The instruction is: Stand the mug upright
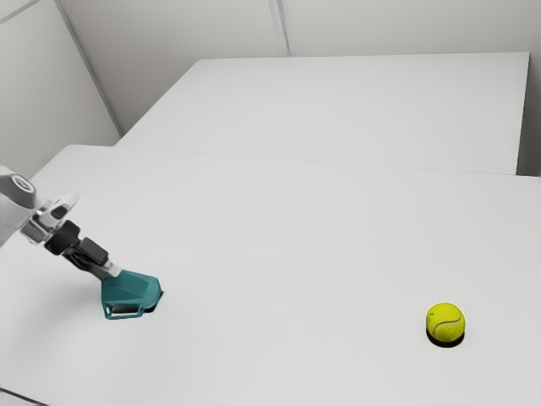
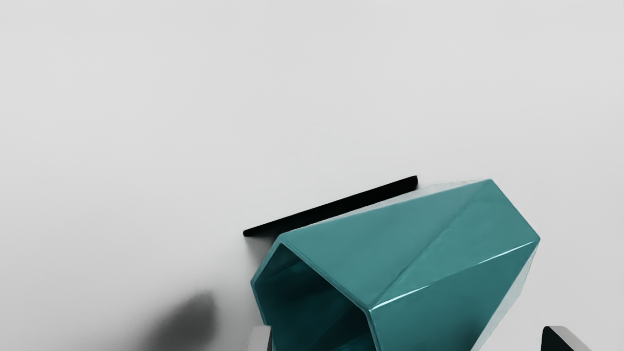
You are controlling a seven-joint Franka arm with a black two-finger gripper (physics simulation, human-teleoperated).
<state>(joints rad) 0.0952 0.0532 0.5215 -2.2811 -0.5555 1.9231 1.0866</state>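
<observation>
The teal faceted mug (image 1: 135, 288) lies on its side on the white table toward the exterior view's left, its handle on the side facing that camera. My gripper (image 1: 114, 271) is low at the mug's near end. In the wrist view the mug (image 2: 419, 248) shows its dark open mouth, and its body lies partly between the fingertips of my gripper (image 2: 407, 339). The fingers stand wide open; one is right by the mouth's rim, the other is apart from the mug's side. Whether the near finger touches the rim, I cannot tell.
A yellow tennis ball (image 1: 445, 322) rests on the white table (image 1: 279, 254), well away from the mug toward the exterior view's right. Another white surface (image 1: 338, 110) lies behind the table, with pale walls beyond.
</observation>
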